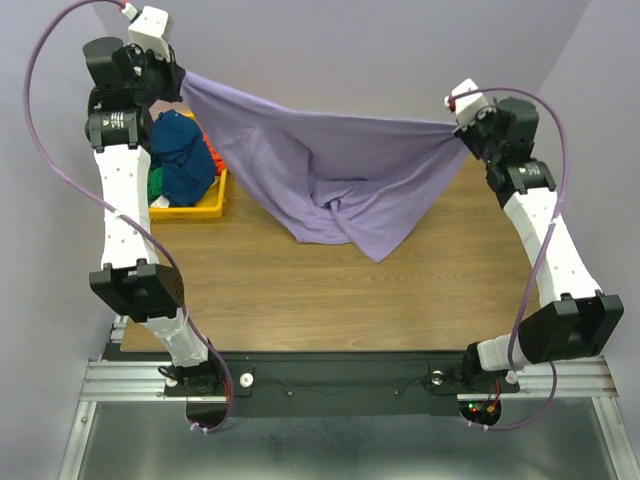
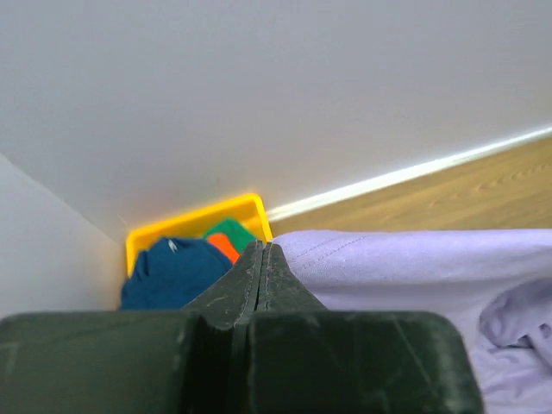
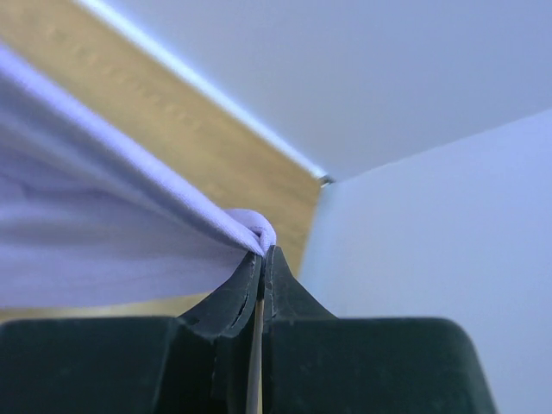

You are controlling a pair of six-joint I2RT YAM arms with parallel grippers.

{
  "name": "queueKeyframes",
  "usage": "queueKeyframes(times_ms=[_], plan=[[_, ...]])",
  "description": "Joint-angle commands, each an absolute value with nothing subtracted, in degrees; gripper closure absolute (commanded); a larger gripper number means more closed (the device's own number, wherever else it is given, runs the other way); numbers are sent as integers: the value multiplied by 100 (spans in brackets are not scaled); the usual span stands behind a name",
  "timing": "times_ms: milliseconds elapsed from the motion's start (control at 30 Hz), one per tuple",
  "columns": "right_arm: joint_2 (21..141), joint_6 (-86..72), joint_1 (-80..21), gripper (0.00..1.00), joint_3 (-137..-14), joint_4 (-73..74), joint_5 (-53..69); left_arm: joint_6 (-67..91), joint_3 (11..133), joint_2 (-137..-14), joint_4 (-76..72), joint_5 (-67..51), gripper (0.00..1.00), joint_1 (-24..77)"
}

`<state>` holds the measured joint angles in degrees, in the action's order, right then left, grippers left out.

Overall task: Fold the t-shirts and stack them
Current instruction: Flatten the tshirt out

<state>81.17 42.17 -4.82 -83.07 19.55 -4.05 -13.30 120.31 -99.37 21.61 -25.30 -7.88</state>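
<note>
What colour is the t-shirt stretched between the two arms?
Lavender-purple, plain with no pattern. The t-shirt shows best in the top external view.

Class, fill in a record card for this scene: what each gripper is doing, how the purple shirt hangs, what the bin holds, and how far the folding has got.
left gripper: shut on one edge of the lavender t-shirt, raised at far left
right gripper: shut on the opposite edge, raised at far right
shirt: stretched between both, middle sagging towards the wooden table
yellow bin: holds crumpled navy t-shirt, orange-red t-shirt, green t-shirt
progress: nothing folded yet
</note>
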Motion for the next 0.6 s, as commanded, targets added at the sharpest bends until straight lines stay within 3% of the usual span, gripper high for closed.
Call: queueKeyframes(times_ms=[0,133,567], plan=[[8121,4429,-299,99,-9157,1872,-949,-1441,12559,-9370,1635,-2663,100,-817],[8042,4579,-202,100,-9720,1872,-1247,-1468,12420,-8940,1530,-2680,100,-817],[6822,5194,-193,99,-10696,1863,-2012,-1222,10135,-5848,502,-2207,100,-826]])
